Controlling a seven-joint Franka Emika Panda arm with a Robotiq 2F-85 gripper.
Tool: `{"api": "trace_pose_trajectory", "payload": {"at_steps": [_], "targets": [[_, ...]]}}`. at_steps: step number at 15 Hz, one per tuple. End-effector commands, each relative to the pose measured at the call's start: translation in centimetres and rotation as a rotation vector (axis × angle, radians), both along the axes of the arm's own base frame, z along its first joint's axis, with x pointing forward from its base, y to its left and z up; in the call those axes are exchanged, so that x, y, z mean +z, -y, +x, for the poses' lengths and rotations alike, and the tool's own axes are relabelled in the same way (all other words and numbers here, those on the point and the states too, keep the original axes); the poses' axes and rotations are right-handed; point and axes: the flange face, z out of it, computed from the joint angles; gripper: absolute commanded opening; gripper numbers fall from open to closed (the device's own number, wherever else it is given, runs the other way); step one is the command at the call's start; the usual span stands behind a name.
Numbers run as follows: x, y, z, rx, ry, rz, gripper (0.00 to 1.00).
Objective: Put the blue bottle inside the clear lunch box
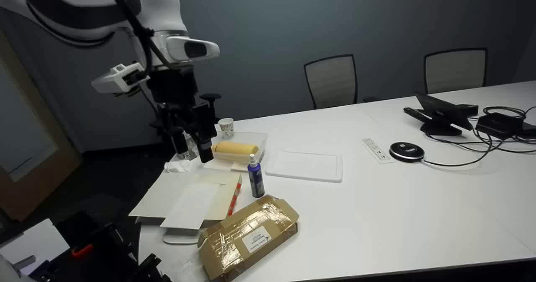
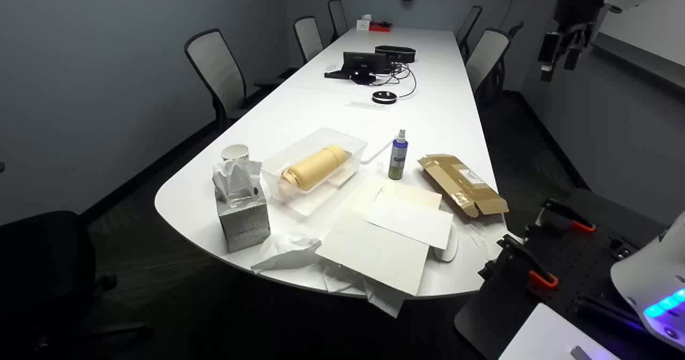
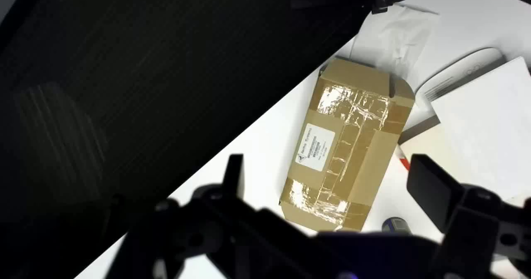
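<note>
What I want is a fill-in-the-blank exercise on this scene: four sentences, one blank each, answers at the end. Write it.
The blue bottle stands ____ on the table, not tipped over.
The yellow bottle lies ____ the clear box.
The end effector is ____ rather than shut.
The label on the carton is ____ with dark print.

Missing words: upright; inside; open; white.

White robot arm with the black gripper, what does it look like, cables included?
Rounded white arm with dark joint bands and a thick black cable. The angular black gripper has two blocky fingers; a boxy white attachment sits nearby. Blue lights glow on the white base.
</note>
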Motion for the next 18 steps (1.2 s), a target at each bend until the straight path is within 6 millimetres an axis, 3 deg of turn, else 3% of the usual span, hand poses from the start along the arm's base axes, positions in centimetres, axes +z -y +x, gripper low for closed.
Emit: {"api": "trace_pose_trajectory", "payload": {"at_steps": [1, 4, 7, 12, 18], "targets": [[0.0, 0.0, 0.0, -0.001, -0.001, 0.001, 1.00], [0.0, 0.0, 0.0, -0.002, -0.001, 0.001, 1.00], [-1.1, 0.3, 3.2, -0.104, 0.056, -0.001, 1.00], [-4.5, -0.4, 12.2, -0.323, 0.233, -0.081, 1.00], [-10.8, -0.9, 23.1, -0.479, 0.289, 0.005, 1.00]]}}
